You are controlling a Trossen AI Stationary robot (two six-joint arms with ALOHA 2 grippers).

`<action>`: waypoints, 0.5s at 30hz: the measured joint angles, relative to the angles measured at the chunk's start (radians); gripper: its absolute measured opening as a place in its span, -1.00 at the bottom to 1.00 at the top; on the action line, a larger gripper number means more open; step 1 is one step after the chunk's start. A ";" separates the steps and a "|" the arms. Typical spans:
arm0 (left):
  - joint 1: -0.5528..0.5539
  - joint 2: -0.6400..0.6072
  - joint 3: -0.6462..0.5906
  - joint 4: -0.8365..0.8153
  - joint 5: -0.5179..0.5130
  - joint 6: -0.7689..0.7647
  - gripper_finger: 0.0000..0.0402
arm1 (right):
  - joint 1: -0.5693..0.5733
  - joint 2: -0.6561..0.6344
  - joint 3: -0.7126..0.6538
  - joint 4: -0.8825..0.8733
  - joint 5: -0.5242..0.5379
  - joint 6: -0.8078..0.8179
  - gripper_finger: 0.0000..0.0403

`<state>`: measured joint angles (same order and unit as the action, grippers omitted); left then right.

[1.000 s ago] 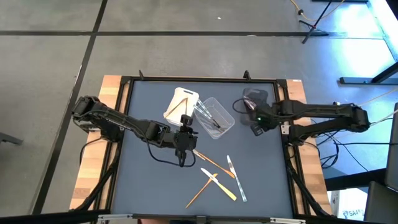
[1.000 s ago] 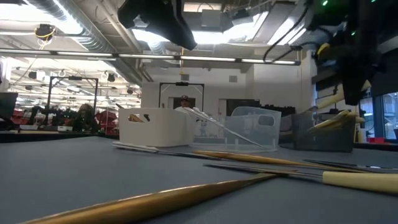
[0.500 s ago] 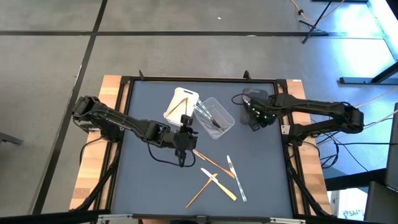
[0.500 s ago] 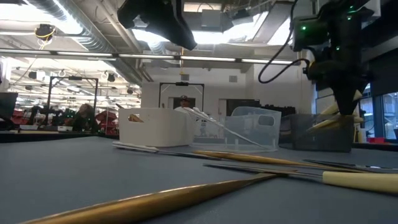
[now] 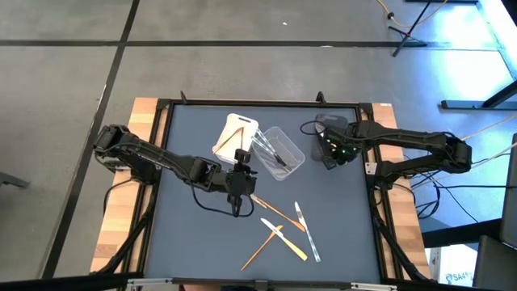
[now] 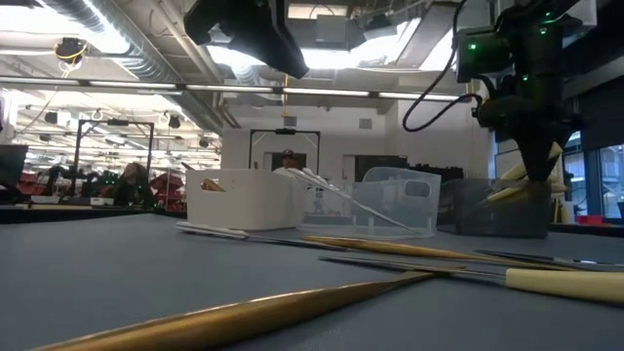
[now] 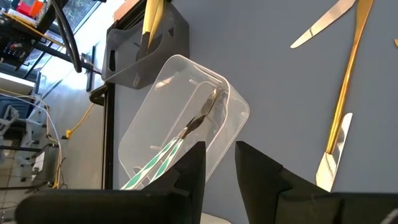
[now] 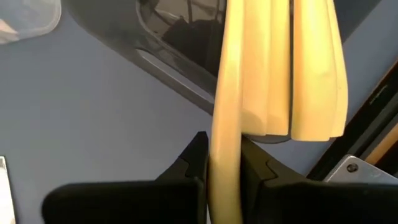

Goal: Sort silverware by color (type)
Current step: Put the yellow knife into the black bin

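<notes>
My right gripper (image 5: 329,153) hangs over the grey tub (image 5: 327,129) at the counter's (image 5: 194,242) far right, its fingers (image 8: 193,163) pinched on a yellow piece (image 8: 227,112) standing among more yellow silverware (image 8: 314,74) in that tub. My left gripper (image 5: 239,194) waits mid-counter, part open and empty, by the clear tub (image 5: 284,149) of teal-and-white-handled pieces; loose silverware (image 5: 283,230) lies near the front edge

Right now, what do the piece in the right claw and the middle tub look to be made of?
The yellow utensil between the right claw fingers looks like matte, opaque plastic: smooth moulded ridges, no shine. The clear tub seems thin glossy plastic, since the table and the utensils inside show through its walls. The dark grey tub under the claw looks like semi-gloss plastic, though that is less certain.
</notes>
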<state>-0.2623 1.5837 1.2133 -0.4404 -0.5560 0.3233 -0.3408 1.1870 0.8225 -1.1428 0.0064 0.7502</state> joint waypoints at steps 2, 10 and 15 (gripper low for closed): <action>0.000 0.000 0.000 0.000 0.000 0.000 -0.60 | 0.000 0.000 0.000 0.003 0.000 0.000 -0.81; 0.000 0.000 0.000 0.000 0.000 0.000 -0.60 | 0.000 0.000 0.000 0.032 0.000 0.000 -0.75; 0.000 0.000 0.000 0.000 0.000 -0.001 -0.60 | 0.000 0.000 0.000 0.032 -0.026 -0.001 -0.67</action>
<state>-0.2626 1.5837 1.2133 -0.4407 -0.5560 0.3225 -0.3408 1.1870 0.8223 -1.1109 -0.0194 0.7492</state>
